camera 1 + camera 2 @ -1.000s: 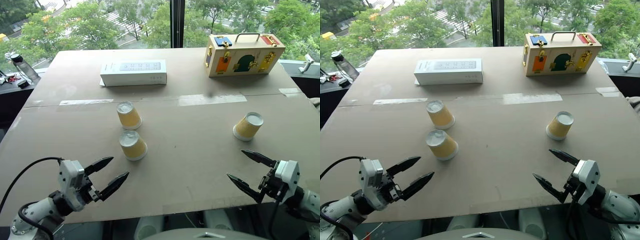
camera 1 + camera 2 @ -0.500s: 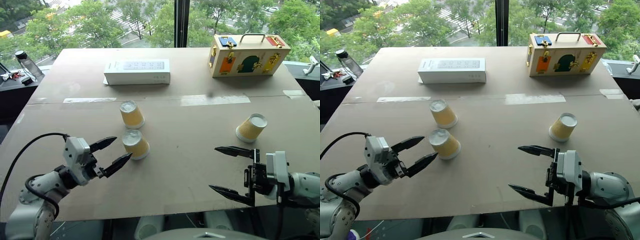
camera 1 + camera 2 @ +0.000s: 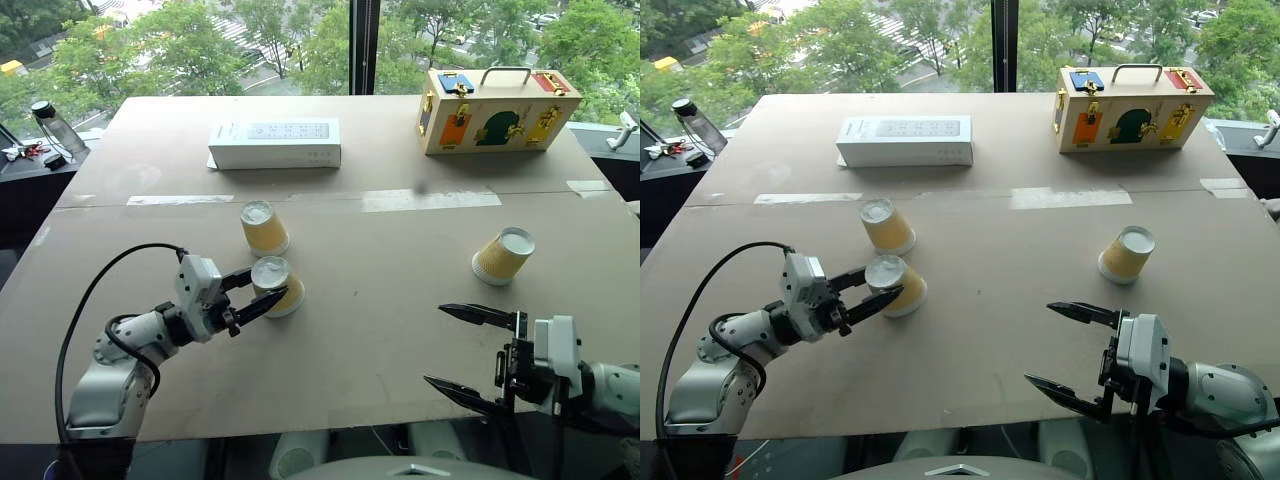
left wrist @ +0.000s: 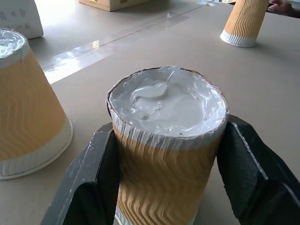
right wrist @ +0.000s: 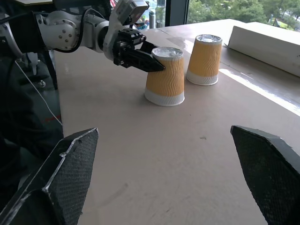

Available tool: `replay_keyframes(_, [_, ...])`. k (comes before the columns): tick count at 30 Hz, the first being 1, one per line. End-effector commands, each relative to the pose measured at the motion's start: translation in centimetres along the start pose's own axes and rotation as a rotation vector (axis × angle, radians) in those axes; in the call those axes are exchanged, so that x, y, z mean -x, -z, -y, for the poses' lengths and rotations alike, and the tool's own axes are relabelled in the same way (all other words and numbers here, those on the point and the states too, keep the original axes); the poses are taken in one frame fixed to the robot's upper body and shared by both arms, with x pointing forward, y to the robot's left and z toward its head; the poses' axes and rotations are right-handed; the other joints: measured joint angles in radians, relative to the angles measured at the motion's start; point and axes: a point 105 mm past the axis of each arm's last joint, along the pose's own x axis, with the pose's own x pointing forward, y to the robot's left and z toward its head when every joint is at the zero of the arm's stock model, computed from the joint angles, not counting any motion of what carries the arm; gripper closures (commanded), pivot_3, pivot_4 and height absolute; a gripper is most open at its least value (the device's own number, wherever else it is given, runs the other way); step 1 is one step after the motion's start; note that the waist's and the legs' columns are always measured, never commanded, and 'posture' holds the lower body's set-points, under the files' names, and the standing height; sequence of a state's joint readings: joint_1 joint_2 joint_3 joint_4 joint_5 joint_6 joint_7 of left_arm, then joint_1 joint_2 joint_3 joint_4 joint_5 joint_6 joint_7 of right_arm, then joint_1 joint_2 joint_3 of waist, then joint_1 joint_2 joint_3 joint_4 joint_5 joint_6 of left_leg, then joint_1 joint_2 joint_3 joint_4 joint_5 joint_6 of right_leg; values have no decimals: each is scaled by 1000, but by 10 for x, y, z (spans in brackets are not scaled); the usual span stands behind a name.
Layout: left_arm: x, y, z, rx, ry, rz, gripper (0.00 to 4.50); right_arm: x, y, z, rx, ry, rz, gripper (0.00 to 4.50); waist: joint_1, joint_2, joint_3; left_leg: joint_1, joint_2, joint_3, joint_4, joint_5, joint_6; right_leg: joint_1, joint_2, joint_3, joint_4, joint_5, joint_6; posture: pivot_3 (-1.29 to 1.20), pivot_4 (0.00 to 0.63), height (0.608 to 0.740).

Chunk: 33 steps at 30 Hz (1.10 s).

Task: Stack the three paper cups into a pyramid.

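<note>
The left gripper [image 3: 257, 291] has its two black fingers [image 4: 91, 180] pinching the near cup [image 3: 276, 286], one pressed against each side just under the upturned base, as the left wrist view shows. That cup stands upside down on the table [image 3: 400, 300], its white rim on the cardboard-coloured surface. It has yellow-orange ribbed sides and a slightly crumpled white flat bottom facing up.

Just behind it, close but apart, stands the second cup [image 3: 264, 228], also inverted and of the same look. The third cup [image 3: 501, 256] sits well apart on the robot's right side of the table, inverted too.

The right gripper [image 3: 466, 348] hovers near the table's front edge on the right, its fingers spread wide with nothing between them. It points across toward the left, and its wrist view looks over open table at the pinched cup and the second cup beside it.

At the far side of the table lie a white rectangular box [image 3: 276, 143], behind the two left cups, and a wooden latch box [image 3: 497, 108] with a handle, behind the third cup. Strips of tape [image 3: 430, 199] run across the table between the boxes and the cups. Nothing stands between the three cups.
</note>
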<state>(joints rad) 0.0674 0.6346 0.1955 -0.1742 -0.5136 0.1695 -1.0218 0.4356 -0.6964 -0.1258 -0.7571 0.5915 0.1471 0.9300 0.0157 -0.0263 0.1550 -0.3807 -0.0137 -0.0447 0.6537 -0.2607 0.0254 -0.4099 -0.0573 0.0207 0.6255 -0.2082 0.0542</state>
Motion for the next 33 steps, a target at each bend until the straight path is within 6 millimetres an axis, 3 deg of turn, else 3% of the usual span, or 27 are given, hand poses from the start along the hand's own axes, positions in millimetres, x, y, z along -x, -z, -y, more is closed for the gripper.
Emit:
replay_keyframes(1, [-13, -16, 9, -14, 91, 51, 2201, 2, -11, -2, 59, 29, 19, 0, -1, 0, 0, 0, 0, 0, 0, 0, 0, 0, 0, 0, 0, 0, 0, 0, 150, 740])
replay_keyframes(7, [-52, -44, 27, 7, 215, 111, 2201, 3, -9, -2, 59, 92, 11, 0, -1, 0, 0, 0, 0, -1, 0, 0, 0, 0, 0, -1, 0, 0, 0, 0, 150, 740])
replay_keyframes(13, [-118, -65, 25, -26, 235, 82, 2201, 6, -6, -5, 58, 149, -8, 0, -1, 0, 0, 0, -2, -3, 2, 0, 0, 2, 1, -2, 0, 1, 3, 0, 150, 740])
replay_keyframes(18, [-150, -68, 30, -41, 277, 70, 2201, 16, 2, -6, 39, 242, -41, 0, -8, 0, 0, 0, -1, -3, 2, 0, 0, 2, 3, 0, 0, 2, 3, 0, 150, 740])
replay_keyframes(25, [-168, -53, 34, -26, 305, 33, 2201, 27, 9, -5, 31, 365, -72, 0, -3, 0, 0, 0, -1, -4, 1, 0, 0, 2, 3, -1, 0, 0, 1, 0, 150, 740])
replay_keyframes(33, [-165, -42, 32, -57, 307, 3, 2201, 29, 12, -5, 27, 412, -88, 0, -2, 0, 0, -1, -1, -4, 2, 0, 0, 1, 3, -1, 0, 0, 0, 0, 150, 740])
